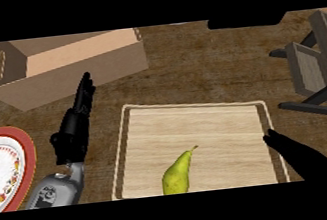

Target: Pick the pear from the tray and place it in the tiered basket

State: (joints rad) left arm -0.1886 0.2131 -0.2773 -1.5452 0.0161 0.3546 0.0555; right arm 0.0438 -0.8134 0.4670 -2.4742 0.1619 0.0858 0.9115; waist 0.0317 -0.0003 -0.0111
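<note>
A yellow-green pear (177,175) lies on the wooden tray (197,123), near its front edge, stem pointing up and to the right. My right hand (299,155) shows at the tray's right rim, fingers straight and open, a short way right of the pear and not touching it. My left hand (75,126) stands left of the tray, open, fingers stretched toward the back. The grey tiered basket (317,60) stands at the back right, partly cut off by the view's edge.
A cardboard box (65,64) sits at the back left. A red-rimmed patterned plate (9,163) lies at the left edge. A dark object (246,21) shows at the far back.
</note>
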